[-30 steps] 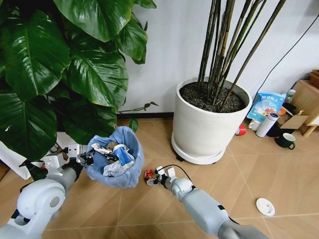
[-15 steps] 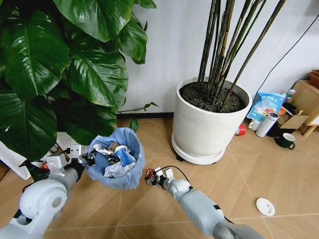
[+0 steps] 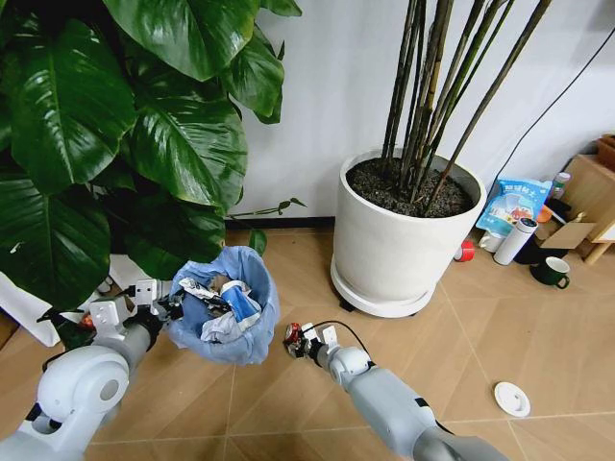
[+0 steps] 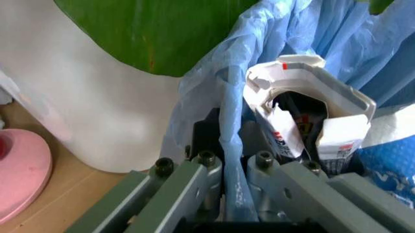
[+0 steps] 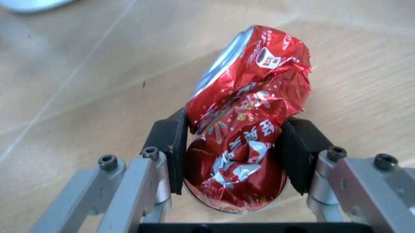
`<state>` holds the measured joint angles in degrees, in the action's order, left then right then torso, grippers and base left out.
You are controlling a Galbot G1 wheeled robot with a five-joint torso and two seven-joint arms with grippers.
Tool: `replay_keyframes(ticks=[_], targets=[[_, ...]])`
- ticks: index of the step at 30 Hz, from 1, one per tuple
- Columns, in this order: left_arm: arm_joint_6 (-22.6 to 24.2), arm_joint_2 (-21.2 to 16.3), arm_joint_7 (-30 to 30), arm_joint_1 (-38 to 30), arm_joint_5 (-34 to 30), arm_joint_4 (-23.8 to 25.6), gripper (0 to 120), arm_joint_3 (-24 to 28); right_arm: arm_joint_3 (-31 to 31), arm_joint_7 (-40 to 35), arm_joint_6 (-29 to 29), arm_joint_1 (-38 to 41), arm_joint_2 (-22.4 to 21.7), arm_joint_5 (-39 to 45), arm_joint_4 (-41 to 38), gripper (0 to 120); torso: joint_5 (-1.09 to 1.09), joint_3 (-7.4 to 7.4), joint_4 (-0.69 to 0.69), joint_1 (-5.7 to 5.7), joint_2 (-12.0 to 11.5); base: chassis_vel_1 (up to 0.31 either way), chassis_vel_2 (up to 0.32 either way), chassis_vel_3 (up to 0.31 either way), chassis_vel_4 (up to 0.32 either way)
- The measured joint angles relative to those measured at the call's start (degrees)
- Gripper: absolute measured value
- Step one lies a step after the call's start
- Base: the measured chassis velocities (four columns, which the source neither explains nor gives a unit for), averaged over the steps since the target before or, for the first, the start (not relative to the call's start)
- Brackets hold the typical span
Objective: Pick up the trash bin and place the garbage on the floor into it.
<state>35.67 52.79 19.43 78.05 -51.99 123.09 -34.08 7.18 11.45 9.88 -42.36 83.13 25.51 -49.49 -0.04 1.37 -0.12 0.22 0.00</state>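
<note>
My left pincer (image 3: 171,307) is pinching the bin (image 3: 227,305) rim, holding it up, while my right pincer (image 3: 294,341) is gripping a crushed can (image 5: 243,121) beside it for dropping in.

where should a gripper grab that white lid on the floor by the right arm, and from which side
Judging by its pose, take the white lid by its rim, coming straight down from above: it lies flat and low on bare floor, with nothing touching it. Fingers would probably need to straddle opposite edges, since no taller part shows.

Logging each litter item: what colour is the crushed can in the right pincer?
Red with pale printing, the crushed can; clearest in the right wrist view.
</note>
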Motion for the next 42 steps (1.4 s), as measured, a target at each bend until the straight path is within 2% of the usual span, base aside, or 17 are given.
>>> replay_keyframes(ticks=[5, 7, 14, 16, 21, 24, 25, 30, 33, 35, 37, 39, 42], targets=[[0.00, 0.08, -0.10, 0.02, 0.00, 0.01, 0, 0.45, -1.53, -1.56, 0.78, -2.55, -2.82, 2.34, -6.96, 41, 0.00, 0.00, -0.01, 0.00, 0.00, 0.000, 0.000, 0.000, 0.000], [0.04, 0.26, -0.12, -0.01, 0.01, 0.01, 0, 1.20, -2.63, -2.58, 1.41, -4.94, -5.01, 3.66, -13.11, 41, 0.00, 0.00, -0.01, 0.00, 0.00, 0.000, 0.000, 0.000, 0.000], [0.10, 0.68, 0.00, -0.04, 0.02, 0.25, 0, 3.61, -5.70, -2.76, 0.48, -8.87, -8.31, 2.92, -23.66, 41, 0.01, 0.00, -0.01, 0.00, 0.00, 0.000, 0.000, 0.000, 0.000], [0.11, 0.76, 0.08, 0.15, 0.13, 0.25, 0, 4.43, -7.86, -2.83, 0.44, -10.45, -10.01, 2.83, -28.94, 41, 0.02, 0.00, 0.00, 0.00, 0.01, 0.000, 0.000, 0.000, 0.000], [0.12, 0.63, 0.12, 0.34, 0.33, 0.18, 0, 4.90, -10.56, -3.51, 0.72, -12.46, -12.68, 3.22, -35.10, 41, 0.01, 0.00, 0.00, 0.00, 0.01, 0.000, 0.000, 0.000, 0.000], [0.16, 0.17, 0.12, 0.32, 0.36, -0.01, 0, 5.61, -14.10, -5.06, 1.67, -14.99, -16.04, 4.60, -44.25, 41, 0.01, 0.00, -0.01, -0.01, 0.01, 0.000, 0.000, 0.000, 0.000], [0.16, 0.17, 0.12, 0.32, 0.36, -0.01, 0, 5.61, -14.10, -5.06, 1.67, -14.99, -16.04, 4.60, -44.25, 41, 0.01, 0.00, -0.01, -0.01, 0.01, 0.000, 0.000, 0.000, 0.000], [0.25, -0.39, -0.21, -0.73, 0.09, -0.63, 0, 7.18, -16.13, -7.20, 3.27, -15.41, -18.49, 7.60, -54.62, 41, 0.01, 0.00, -0.01, 0.00, 0.01, 0.000, 0.000, 0.000, 0.000], [0.38, -0.58, -0.41, -1.16, -0.10, -0.90, 0, 7.70, -16.36, -7.42, 4.28, -14.92, -18.81, 8.86, -57.98, 41, 0.02, 0.00, -0.01, -0.01, 0.01, 0.000, 0.000, 0.000, 0.000], [0.60, -1.00, -1.06, -1.87, -0.30, -1.59, 0, 8.69, -15.07, -8.16, 5.76, -13.99, -20.47, 11.94, -62.89, 41, 0.01, 0.00, 0.00, 0.00, 0.01, 0.000, 0.000, 0.000, 0.000], [0.63, -1.09, -1.26, -2.09, -0.32, -1.78, 0, 8.91, -14.58, -8.17, 6.08, -13.81, -21.06, 12.64, -63.97, 41, 0.01, 0.00, 0.00, 0.00, 0.01, 0.000, 0.000, 0.000, 0.000], [0.69, -1.29, -1.76, -3.72, -0.50, -2.80, 0, 10.08, -12.14, -7.04, 7.46, -12.64, -24.18, 15.01, -67.91, 41, 0.00, 0.00, 0.00, 0.00, 0.01, 0.000, 0.000, 0.000, 0.000], [0.73, -1.35, -2.01, -5.23, -0.81, -3.49, 0, 11.14, -10.52, -5.73, 7.89, -11.77, -26.20, 16.03, -69.53, 41, 0.01, 0.00, 0.00, 0.00, 0.01, 0.000, 0.000, 0.000, 0.000]])
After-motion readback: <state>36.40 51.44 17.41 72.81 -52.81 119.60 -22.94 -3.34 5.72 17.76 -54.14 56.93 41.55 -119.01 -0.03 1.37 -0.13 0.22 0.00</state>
